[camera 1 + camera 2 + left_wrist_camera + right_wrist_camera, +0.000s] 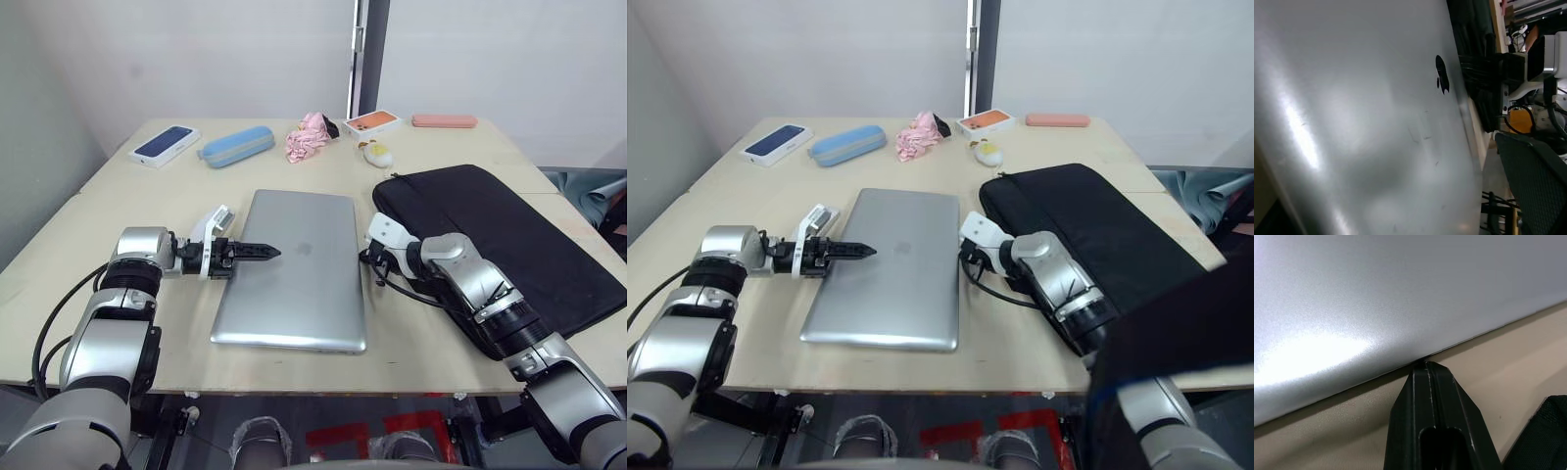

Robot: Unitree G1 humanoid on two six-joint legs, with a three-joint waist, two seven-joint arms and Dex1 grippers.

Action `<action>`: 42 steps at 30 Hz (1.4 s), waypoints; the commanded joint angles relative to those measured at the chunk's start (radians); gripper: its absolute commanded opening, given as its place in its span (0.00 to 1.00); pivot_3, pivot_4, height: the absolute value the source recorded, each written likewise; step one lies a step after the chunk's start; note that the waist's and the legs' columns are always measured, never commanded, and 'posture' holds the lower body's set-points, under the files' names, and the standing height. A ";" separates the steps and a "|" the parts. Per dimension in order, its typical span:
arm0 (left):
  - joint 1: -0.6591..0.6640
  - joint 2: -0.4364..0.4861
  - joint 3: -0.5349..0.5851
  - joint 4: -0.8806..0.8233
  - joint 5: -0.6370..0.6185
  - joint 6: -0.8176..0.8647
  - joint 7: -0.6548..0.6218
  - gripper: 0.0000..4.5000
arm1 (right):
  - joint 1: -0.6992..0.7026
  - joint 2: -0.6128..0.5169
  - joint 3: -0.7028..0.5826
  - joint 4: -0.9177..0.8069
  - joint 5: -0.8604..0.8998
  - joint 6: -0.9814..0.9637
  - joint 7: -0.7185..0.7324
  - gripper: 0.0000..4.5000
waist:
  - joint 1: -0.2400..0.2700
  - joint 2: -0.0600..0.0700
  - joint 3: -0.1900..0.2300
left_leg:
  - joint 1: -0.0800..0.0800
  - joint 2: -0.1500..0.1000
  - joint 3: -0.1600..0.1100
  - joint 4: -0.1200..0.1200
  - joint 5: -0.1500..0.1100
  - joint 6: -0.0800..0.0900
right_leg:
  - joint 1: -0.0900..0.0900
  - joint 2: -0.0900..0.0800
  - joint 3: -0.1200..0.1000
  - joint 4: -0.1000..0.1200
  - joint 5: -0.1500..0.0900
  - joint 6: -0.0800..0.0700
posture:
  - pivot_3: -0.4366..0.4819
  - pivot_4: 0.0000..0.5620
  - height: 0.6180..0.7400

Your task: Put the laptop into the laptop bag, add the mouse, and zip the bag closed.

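Laptop (294,274) flat; left gripper (257,253) jaws wide open over lid; right gripper (1425,367) jaws together, touching edge.

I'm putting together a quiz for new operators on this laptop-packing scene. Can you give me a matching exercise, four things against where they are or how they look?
Things:
1. laptop
2. laptop bag
3. left gripper
4. light-blue case

Places or states:
A. far side of the table, beside the white box with a dark blue top
B. black, lying flat on the robot's right
C. fingers wide open, pointing over the silver lid
D. closed, flat, between the two arms

Pairs: 1-D, 2-B, 3-C, 4-A
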 commanded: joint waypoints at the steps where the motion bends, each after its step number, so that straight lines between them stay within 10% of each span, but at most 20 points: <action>1: 0.007 -0.031 0.026 -0.109 -0.083 0.034 0.023 0.81 | 0.001 0.019 0.023 -0.010 0.001 -0.013 0.029 0.00 | 0.000 0.000 0.000 | 0.000 0.000 0.000 0.000 0.000 0.000 | 0.000 0.000 0.000 0.000 0.000 0.000 | 0.48 0.27 1.00; 10: -0.021 0.004 0.085 -0.135 -0.150 0.062 0.078 0.13 | -0.004 0.024 0.014 0.009 -0.011 -0.025 0.031 0.00 | 0.003 0.000 0.000 | -0.001 0.000 -0.002 0.001 0.000 0.000 | 0.002 0.000 -0.002 -0.001 0.000 -0.001 | 0.48 0.27 1.00; 21: -0.027 0.074 0.077 -0.260 -0.254 0.141 0.076 0.08 | -0.020 0.014 -0.057 -0.020 0.022 -0.016 0.052 0.00 | -0.007 0.001 0.002 | -0.002 0.000 -0.003 -0.001 0.000 0.000 | 0.000 0.000 -0.003 -0.003 0.001 -0.001 | 0.48 0.27 1.00; 32: 0.037 0.115 0.227 -0.472 -0.433 0.270 0.144 0.07 | -0.044 -0.100 -0.449 -0.374 0.367 0.424 0.044 0.00 | -0.008 0.001 0.007 | -0.019 0.001 -0.003 -0.003 0.008 0.002 | -0.016 0.002 -0.004 -0.004 0.000 -0.002 | 0.48 0.27 1.00; 42: 0.139 0.219 0.397 -0.512 -0.525 0.348 0.213 0.07 | 0.184 -0.470 -0.887 -0.694 0.621 0.744 0.078 0.71 | 0.003 0.001 0.008 | -0.018 0.001 -0.004 -0.005 0.002 -0.004 | -0.014 0.002 -0.005 -0.005 0.000 -0.003 | 0.48 0.27 1.00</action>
